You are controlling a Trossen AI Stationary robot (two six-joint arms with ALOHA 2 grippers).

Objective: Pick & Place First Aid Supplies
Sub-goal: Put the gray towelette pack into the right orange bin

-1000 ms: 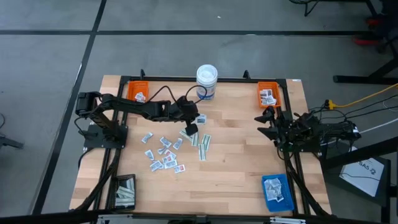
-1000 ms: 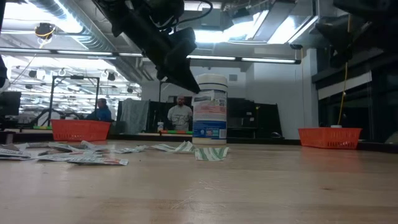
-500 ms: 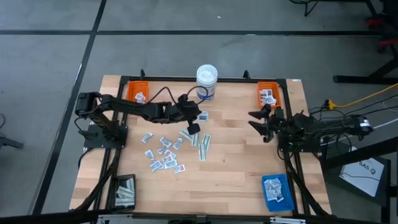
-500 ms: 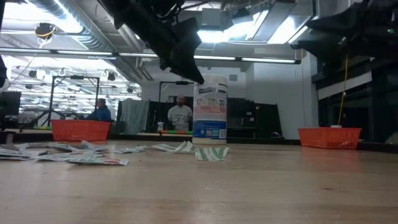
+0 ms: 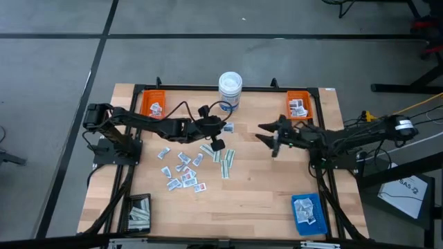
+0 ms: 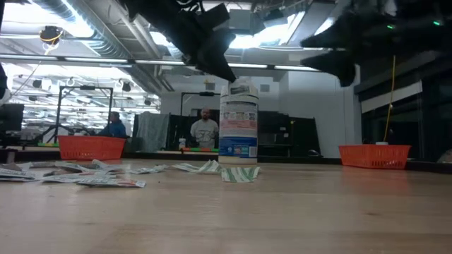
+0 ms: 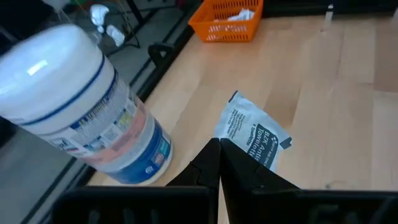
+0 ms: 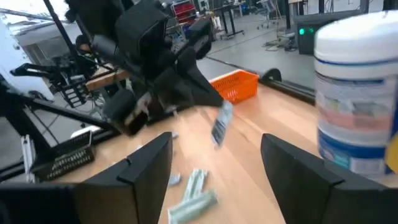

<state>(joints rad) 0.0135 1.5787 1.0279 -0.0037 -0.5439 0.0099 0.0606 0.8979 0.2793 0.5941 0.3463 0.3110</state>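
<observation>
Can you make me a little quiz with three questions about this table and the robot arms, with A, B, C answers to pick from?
1. Where does the white round plastic tub with the blue label stand?
A. At the table's far edge, about midway between the two orange baskets
B. Inside the blue tray
C. On the floor

2. How many orange mesh baskets are on the table?
A. One
B. Two
C. Four

3. What is the left gripper doing?
A. It is wide open with nothing in it
B. It is shut on a small white paper packet with dark print
C. It grips the tub

Answers: 1 A, the high view shows the tub there. 2 B, one basket at each far corner. 3 B, the left wrist view shows its fingers pinching the packet.
</observation>
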